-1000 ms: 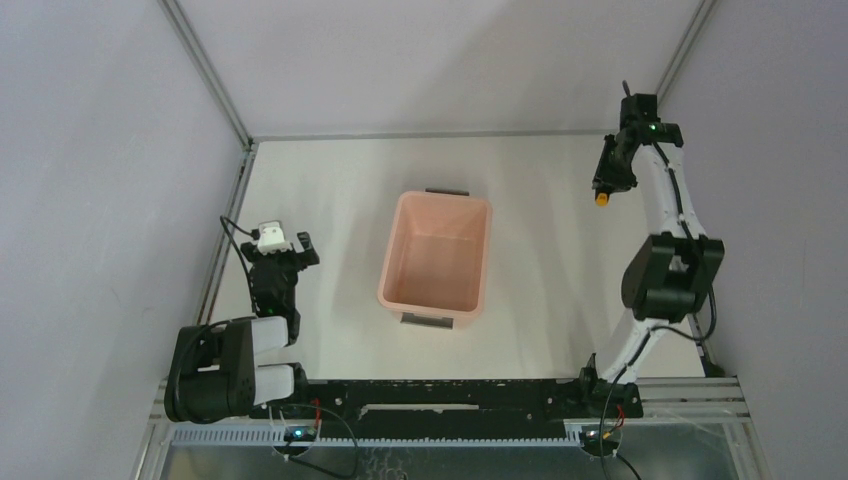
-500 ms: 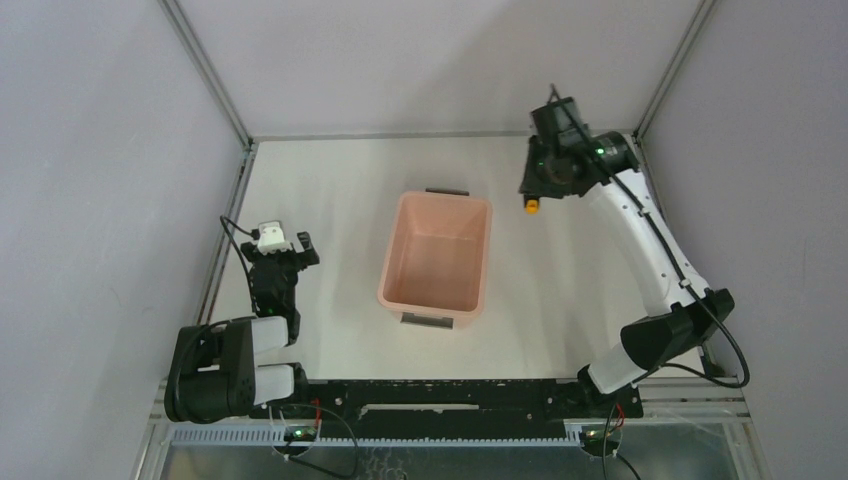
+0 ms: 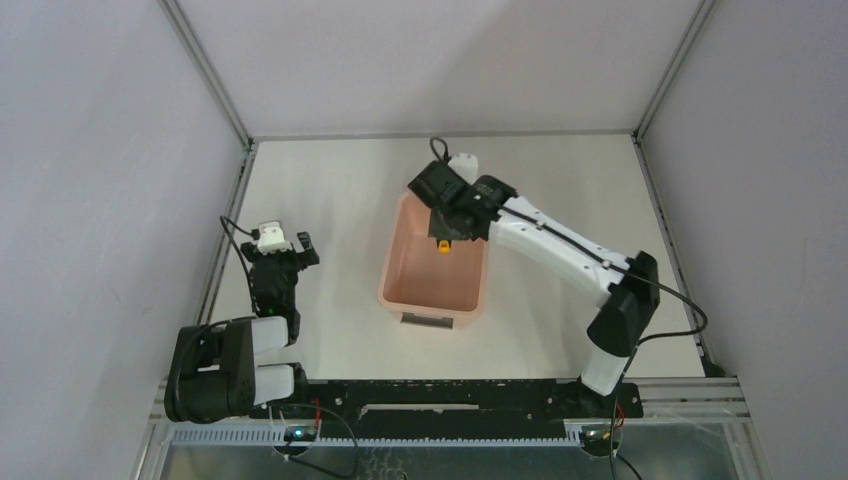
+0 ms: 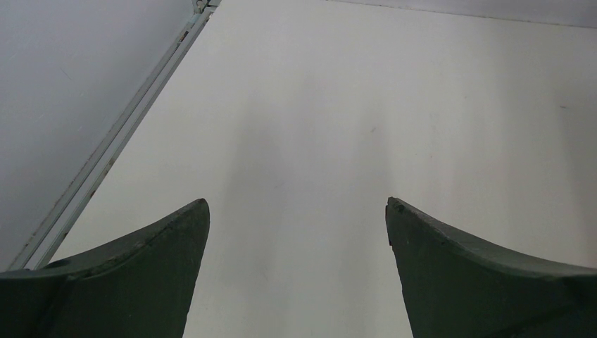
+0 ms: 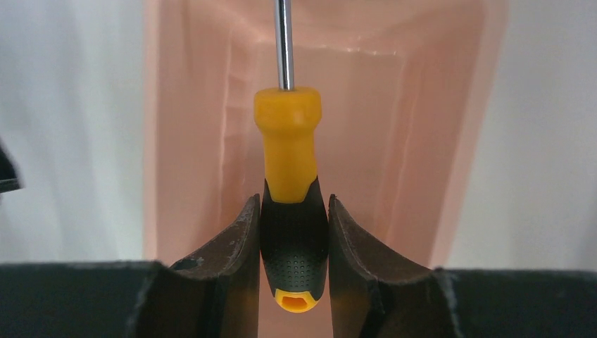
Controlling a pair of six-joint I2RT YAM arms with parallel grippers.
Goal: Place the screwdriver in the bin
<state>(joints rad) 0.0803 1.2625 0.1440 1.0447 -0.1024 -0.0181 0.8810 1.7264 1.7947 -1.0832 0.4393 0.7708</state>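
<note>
Clamped tight on the screwdriver [image 5: 287,141] with the right gripper [image 5: 292,208]. Squeezed on the black part of the handle, one finger on each side. Past the fingers, the orange part, and then the thin metal shaft, pointing out over the pink inside of the bin [image 3: 385,288]. Held over the far end of the bin, not lying in it. Stretched from the right side of the table [image 3: 330,190] across to the bin.

Over on the left side of the table, well apart from the bin: the left gripper [image 4: 296,211]. Spread wide open, holding nothing. Only bare white table between its two dark fingers. Pulled back close to its own base.
</note>
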